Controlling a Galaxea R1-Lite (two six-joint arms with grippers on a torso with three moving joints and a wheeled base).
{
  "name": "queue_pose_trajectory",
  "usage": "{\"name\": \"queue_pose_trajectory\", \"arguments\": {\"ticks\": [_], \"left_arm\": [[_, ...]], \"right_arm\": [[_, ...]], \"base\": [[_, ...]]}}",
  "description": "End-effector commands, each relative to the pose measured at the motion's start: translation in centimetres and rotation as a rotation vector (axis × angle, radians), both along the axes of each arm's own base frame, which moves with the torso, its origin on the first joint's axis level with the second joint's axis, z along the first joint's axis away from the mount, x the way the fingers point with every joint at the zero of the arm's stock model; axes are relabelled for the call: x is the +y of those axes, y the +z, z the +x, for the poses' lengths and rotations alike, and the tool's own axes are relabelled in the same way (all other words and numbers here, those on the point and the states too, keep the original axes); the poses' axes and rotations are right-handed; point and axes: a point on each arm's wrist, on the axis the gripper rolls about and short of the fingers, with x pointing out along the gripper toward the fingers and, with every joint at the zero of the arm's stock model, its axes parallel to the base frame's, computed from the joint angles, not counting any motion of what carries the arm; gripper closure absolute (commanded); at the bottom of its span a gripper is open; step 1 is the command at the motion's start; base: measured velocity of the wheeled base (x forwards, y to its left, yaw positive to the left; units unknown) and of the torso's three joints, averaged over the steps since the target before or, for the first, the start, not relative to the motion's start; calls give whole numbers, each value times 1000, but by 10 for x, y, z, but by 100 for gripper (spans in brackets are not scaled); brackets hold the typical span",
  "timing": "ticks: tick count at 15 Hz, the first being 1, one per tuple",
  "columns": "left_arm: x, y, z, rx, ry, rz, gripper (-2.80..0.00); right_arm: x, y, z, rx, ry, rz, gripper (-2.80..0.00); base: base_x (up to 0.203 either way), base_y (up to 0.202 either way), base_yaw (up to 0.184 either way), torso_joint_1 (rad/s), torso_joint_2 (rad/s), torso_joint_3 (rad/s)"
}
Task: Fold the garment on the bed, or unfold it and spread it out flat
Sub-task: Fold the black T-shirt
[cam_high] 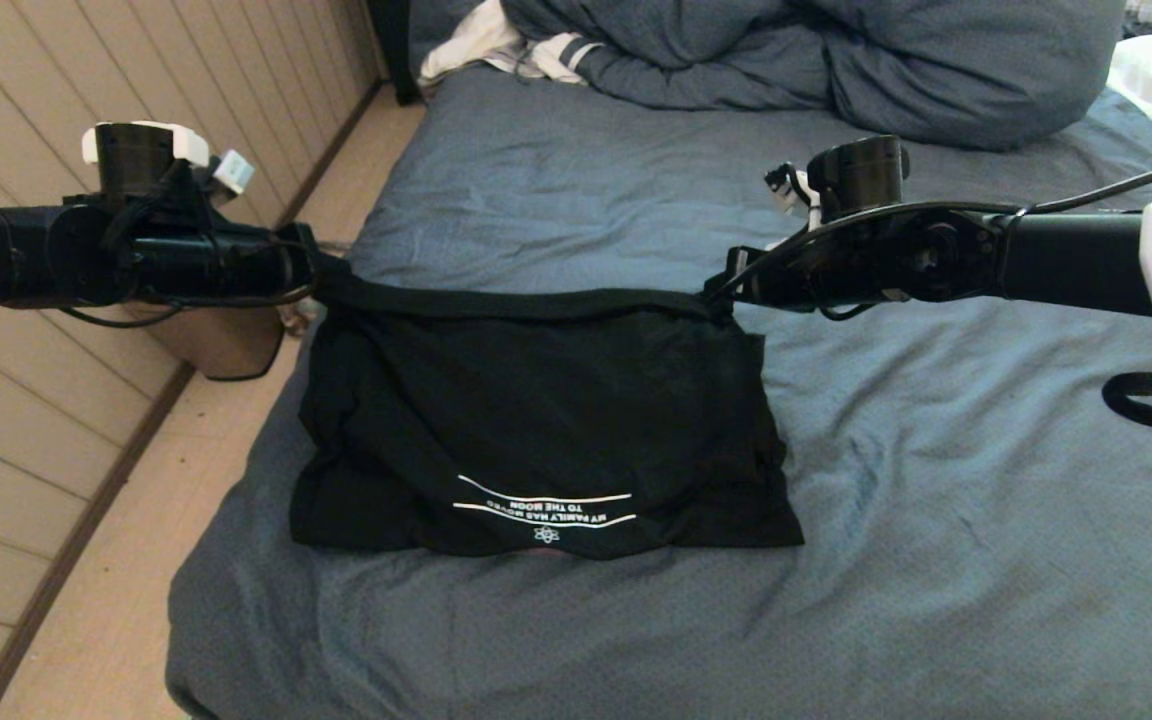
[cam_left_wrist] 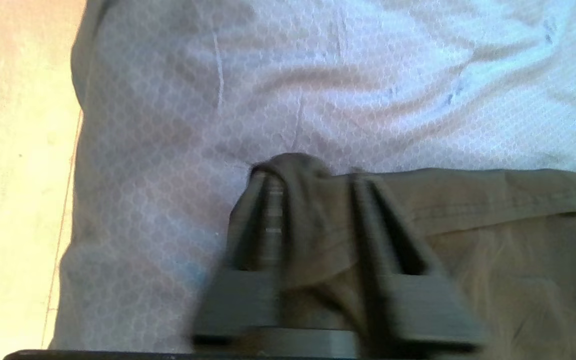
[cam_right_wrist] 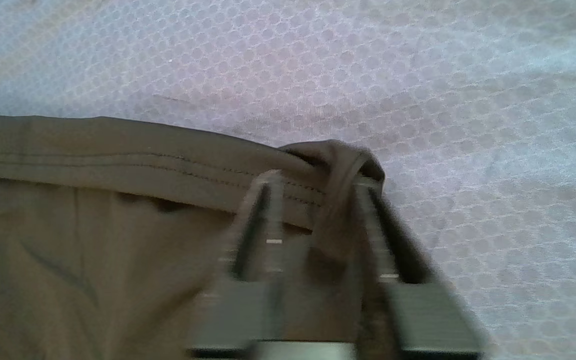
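Head view: nearest the robot, the shirt (cam_high: 536, 420) has its lower part resting on the bed (cam_high: 936, 480), where upside-down white lettering reads "MY FAMILY HAS MOVED TO THE MOON" above a small atom sign. Farther up, its hem is stretched taut between the left gripper (cam_high: 311, 270) and right gripper (cam_high: 721, 290), each with fingers pinched on a bunched corner. Beyond lies a blue duvet (cam_high: 836, 60).

Black garment (cam_high: 536, 410), white lettering; slate-blue bed (cam_high: 936, 480)
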Motion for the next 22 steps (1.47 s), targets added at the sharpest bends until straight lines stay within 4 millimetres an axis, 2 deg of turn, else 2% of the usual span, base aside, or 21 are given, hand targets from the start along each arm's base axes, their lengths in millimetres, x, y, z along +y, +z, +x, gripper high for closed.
{"name": "queue_pose_trajectory", "arguments": {"ticks": [1,5,8,9,10,11,14,16,17,20,21,22], "left_arm": [[0,8,-3,-23,-1,-2,-280],[20,25,-9,-72,51,-2,-280],[50,48,-26,-123,126,1,-280],[56,56,-37,-134,142,2,-280],[60,62,-50,-124,154,3,-280],[62,65,-67,-90,161,9,0],[55,64,-124,36,94,38,0],[51,46,-148,136,6,50,0],[50,34,-150,173,-20,59,0],[48,7,-139,261,-95,33,0],[44,0,-136,288,-117,28,0],[40,-8,-136,315,-133,28,-280]], "right_arm": [[-3,2,-1,-5,-4,2,-280],[-16,17,-7,-34,-29,9,-280],[-21,39,-22,-76,-33,20,-280],[-23,46,-29,-83,-35,23,0],[-26,51,-37,-64,-40,20,0],[-32,53,-45,-13,-51,9,0],[-43,46,-73,225,-69,-43,0],[-46,37,-90,380,-73,-77,0],[-48,31,-95,427,-73,-93,0],[-45,18,-99,489,-58,-108,0],[-43,13,-100,510,-51,-112,-280],[-36,10,-103,523,-31,-117,-280]], "base": [[0,0,0,0,0,0],[0,0,0,0,0,0],[0,0,0,0,0,0],[0,0,0,0,0,0],[0,0,0,0,0,0],[0,0,0,0,0,0],[0,0,0,0,0,0],[0,0,0,0,0,0],[0,0,0,0,0,0],[0,0,0,0,0,0],[0,0,0,0,0,0],[0,0,0,0,0,0]]}}
